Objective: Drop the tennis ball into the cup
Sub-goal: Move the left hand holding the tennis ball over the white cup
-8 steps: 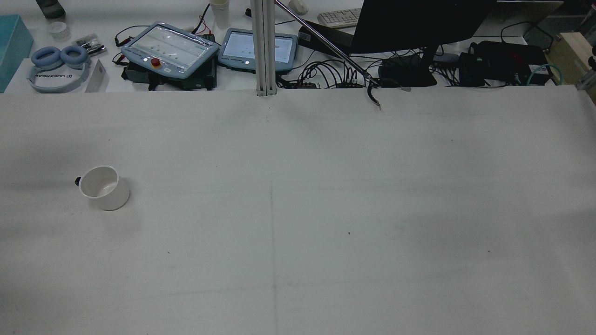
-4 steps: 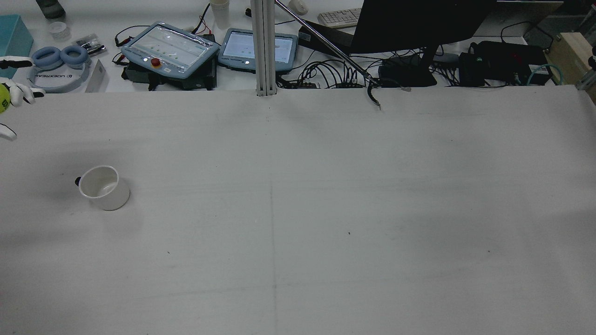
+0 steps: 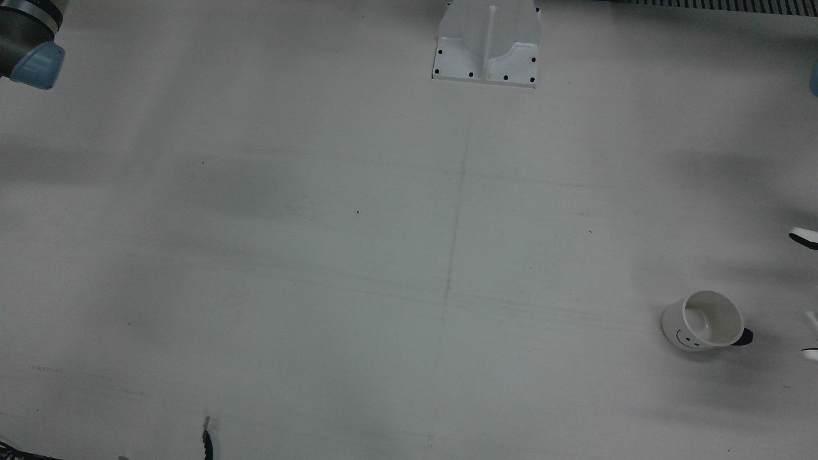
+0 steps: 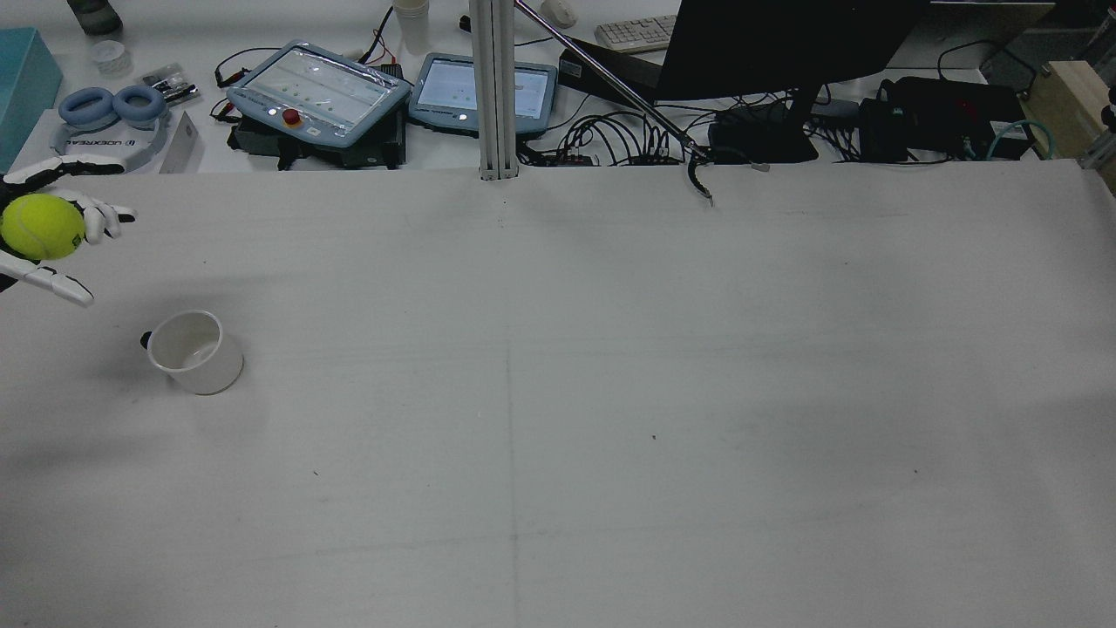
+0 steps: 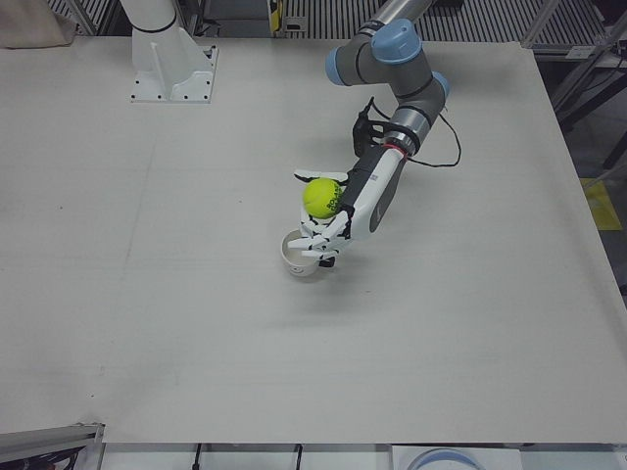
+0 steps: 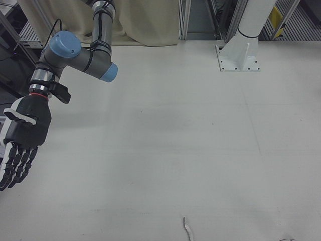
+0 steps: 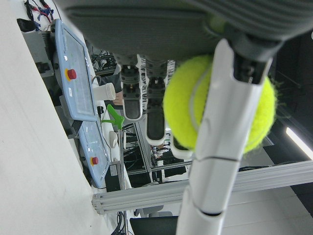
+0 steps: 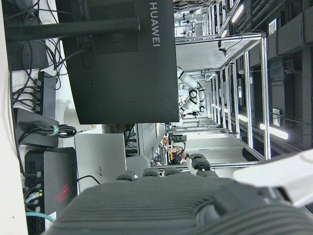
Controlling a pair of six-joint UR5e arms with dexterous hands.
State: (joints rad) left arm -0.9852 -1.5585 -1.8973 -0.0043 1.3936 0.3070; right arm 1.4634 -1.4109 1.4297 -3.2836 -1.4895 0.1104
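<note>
Even overhead light, soft shadows on table; hand views blurred near.

Grey arms with blue joint caps end in each white-and-black robot hand.

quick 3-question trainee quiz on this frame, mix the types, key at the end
1. True or false: the tennis ball already sits inside the white cup.
2. Which hand holds the ball? A) left hand B) right hand C) neither
3. Fill in: the right hand's fingers are ____ and hold nothing.

Key: 1. False; the ball is held above the table, not yet in the cup. 2. A. 3. Apart (open).
</note>
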